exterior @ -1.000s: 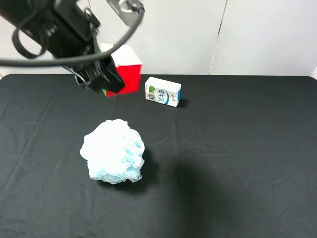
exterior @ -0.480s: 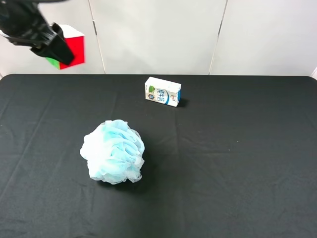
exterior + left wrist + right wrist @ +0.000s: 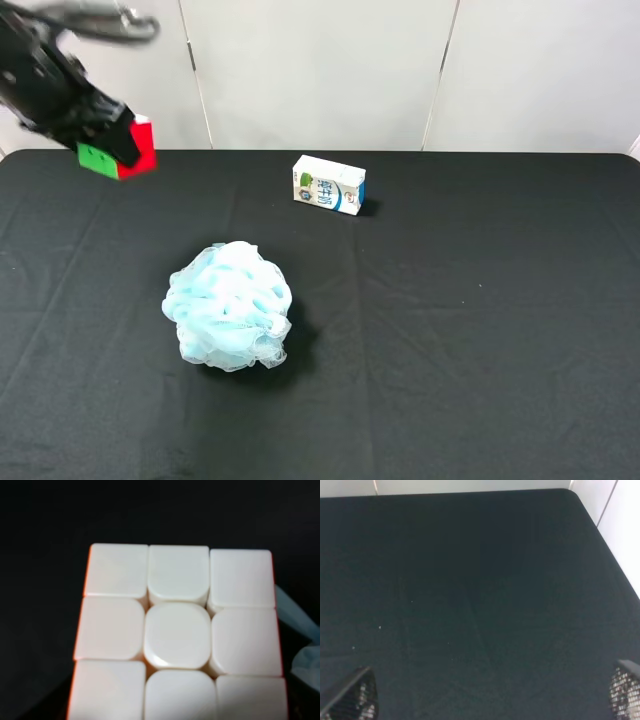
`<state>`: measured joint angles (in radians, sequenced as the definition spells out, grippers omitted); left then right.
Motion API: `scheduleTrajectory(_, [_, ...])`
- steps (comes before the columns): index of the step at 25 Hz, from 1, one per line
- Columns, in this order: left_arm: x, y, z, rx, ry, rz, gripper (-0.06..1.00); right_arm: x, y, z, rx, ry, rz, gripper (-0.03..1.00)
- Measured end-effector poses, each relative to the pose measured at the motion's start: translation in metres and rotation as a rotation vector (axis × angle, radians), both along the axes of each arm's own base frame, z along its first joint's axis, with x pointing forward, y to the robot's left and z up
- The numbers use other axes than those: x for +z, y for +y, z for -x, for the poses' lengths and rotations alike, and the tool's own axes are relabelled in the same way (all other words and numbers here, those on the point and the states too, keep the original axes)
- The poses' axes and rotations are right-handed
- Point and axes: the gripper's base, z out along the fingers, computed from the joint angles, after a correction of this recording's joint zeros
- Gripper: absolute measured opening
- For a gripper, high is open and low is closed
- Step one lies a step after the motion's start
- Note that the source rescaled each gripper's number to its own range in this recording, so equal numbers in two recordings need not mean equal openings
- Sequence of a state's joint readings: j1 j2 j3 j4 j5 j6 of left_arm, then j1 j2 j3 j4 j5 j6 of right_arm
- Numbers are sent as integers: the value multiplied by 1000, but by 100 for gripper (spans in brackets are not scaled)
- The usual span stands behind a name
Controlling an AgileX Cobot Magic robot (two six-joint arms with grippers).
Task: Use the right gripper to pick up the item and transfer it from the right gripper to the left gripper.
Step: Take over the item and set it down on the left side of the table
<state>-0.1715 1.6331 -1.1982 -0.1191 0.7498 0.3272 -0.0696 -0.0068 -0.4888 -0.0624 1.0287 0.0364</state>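
Black table [image 3: 480, 330]; left fingers [image 3: 112, 143] grip the cube [image 3: 120, 158]; right fingers [image 3: 620, 690] spread, empty

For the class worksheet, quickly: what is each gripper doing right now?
Left gripper: closed on the cube, held above the table.
Right gripper: open, empty.

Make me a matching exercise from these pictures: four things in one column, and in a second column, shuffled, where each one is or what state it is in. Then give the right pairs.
Things:
1. small Rubik's-type cube with red, green and white faces
2. white-and-blue milk carton
3. pale-blue mesh bath sponge
4. right gripper

Places or states:
A. on the black tablecloth, nearer the camera, left of centre
B. lying on the cloth near the far edge, about mid-table
C. open and empty above bare cloth
D. held off the table at the far left by the left gripper

Pairs: 1-D, 2-B, 3-A, 4-C
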Motion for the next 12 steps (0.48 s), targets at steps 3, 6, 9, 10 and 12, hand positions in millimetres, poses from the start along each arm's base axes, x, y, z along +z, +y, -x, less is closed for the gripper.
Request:
scheduleTrajectory(3, [-29, -2, -11, 2, 81, -12, 0, 0, 0, 0, 0, 0, 0, 100])
scheduleTrajectory(6, [-57, -3, -18, 3, 159, -25, 0, 0, 0, 0, 0, 0, 0, 100])
scheduleTrajectory(9, [-81, -4, -23, 7, 209, -35, 0, 0, 0, 0, 0, -1, 0, 100])
scheduleTrajectory(10, [-88, -4, -25, 8, 220, -38, 0, 0, 0, 0, 0, -1, 0, 100])
scheduleTrajectory(12, [-97, -4, -27, 12, 234, -41, 0, 0, 0, 0, 0, -1, 0, 100])
